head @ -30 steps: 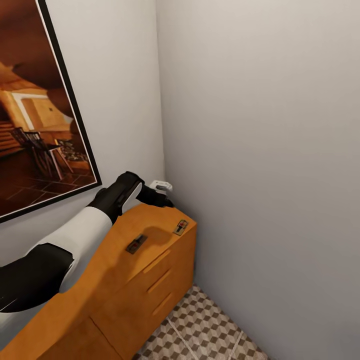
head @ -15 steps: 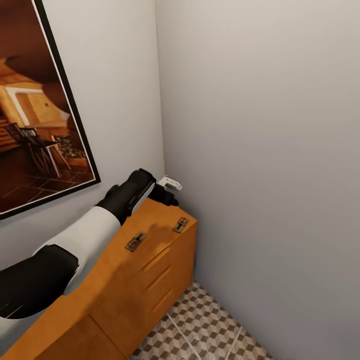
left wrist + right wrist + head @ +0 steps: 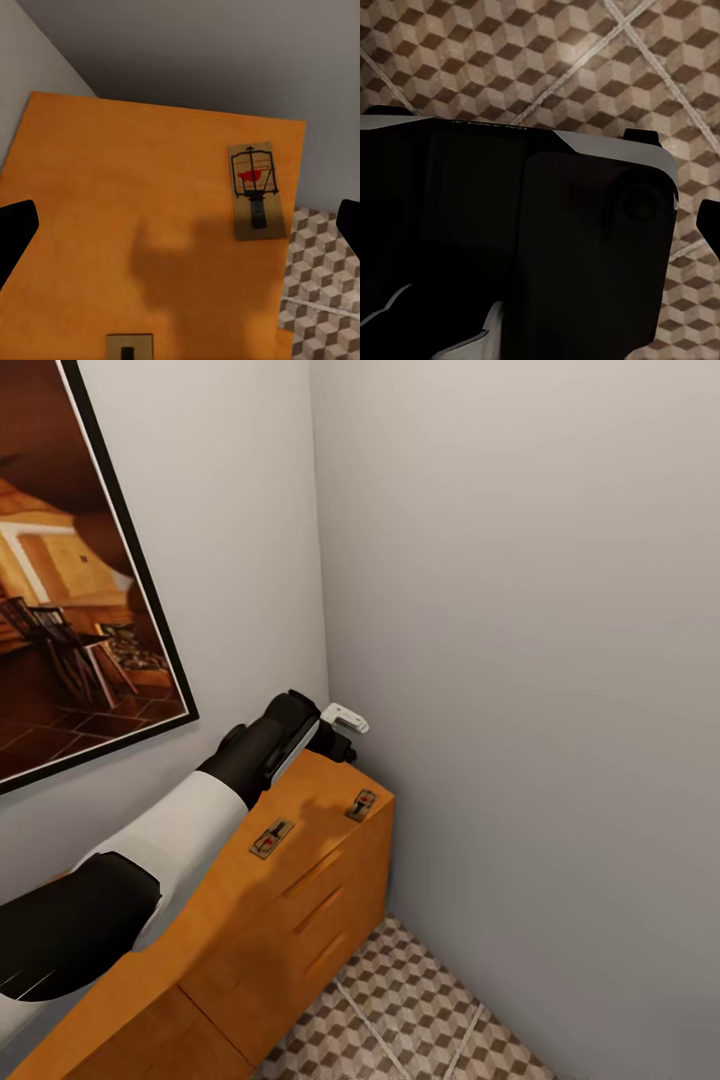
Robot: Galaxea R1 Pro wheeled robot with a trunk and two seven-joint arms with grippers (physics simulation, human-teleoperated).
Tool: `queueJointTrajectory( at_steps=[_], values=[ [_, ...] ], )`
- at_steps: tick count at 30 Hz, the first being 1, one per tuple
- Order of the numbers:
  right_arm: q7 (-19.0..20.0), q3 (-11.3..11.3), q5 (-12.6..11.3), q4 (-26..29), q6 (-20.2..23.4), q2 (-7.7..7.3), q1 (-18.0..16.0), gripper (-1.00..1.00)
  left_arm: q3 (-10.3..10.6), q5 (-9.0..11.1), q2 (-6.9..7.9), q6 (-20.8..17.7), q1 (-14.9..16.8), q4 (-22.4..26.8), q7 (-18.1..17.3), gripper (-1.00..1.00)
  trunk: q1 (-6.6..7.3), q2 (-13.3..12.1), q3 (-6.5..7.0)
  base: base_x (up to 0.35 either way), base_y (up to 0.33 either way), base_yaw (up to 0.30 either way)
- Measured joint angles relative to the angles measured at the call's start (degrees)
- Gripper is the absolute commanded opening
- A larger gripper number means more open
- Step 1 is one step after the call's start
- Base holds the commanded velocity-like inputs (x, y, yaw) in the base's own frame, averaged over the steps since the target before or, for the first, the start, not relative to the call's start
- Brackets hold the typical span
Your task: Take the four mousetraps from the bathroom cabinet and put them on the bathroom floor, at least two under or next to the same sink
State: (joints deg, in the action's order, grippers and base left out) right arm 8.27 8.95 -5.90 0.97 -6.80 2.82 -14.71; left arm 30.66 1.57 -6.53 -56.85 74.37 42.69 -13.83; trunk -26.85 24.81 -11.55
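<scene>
Two mousetraps lie flat on the top of the orange-brown cabinet [image 3: 300, 920]: one [image 3: 363, 803] near its far right corner, the other [image 3: 271, 838] closer to me. My left gripper [image 3: 336, 744] hovers above the cabinet's back corner by the wall. In the left wrist view it [image 3: 180, 225] is open, its fingertips [image 3: 15, 225] far apart, with the far trap [image 3: 256, 191] and the top edge of the near trap [image 3: 129, 346] below on the wood [image 3: 112, 187]. My right gripper's one visible fingertip [image 3: 710, 225] hangs over the cube-patterned floor [image 3: 510, 60], holding nothing.
A large framed picture [image 3: 70, 610] hangs on the left wall above the cabinet. A grey wall [image 3: 550, 660] closes the right side. Patterned floor tiles [image 3: 420, 1010] run in a narrow strip between cabinet and wall. My own dark body [image 3: 510, 247] blocks much of the right wrist view.
My left arm has reached further along the cabinet top toward the back corner and risen a little. The head view has shifted slightly. Both traps stay where they were.
</scene>
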Motion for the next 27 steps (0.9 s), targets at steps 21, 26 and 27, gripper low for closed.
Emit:
queueJointTrajectory(
  at_steps=[21,26,27],
  values=[
    [0.0,0.0,0.0,0.0,-0.01,0.0,0.0,1.0,-0.01,0.26,0.08,-0.14,0.0,0.07,0.01,1.0,0.0,0.0,-1.57,0.0,0.0,0.0],
    [0.0,0.0,0.0,0.0,0.0,0.0,0.0,1.0,-0.03,0.28,0.09,-0.14,0.0,0.09,0.0,1.0,0.0,0.0,-1.92,0.0,0.0,0.0],
    [0.0,0.0,0.0,0.0,0.0,0.0,0.0,1.0,-0.04,0.28,0.09,-0.14,0.0,0.09,0.0,1.0,0.0,0.0,-1.99,0.0,0.0,0.0]
  ],
)
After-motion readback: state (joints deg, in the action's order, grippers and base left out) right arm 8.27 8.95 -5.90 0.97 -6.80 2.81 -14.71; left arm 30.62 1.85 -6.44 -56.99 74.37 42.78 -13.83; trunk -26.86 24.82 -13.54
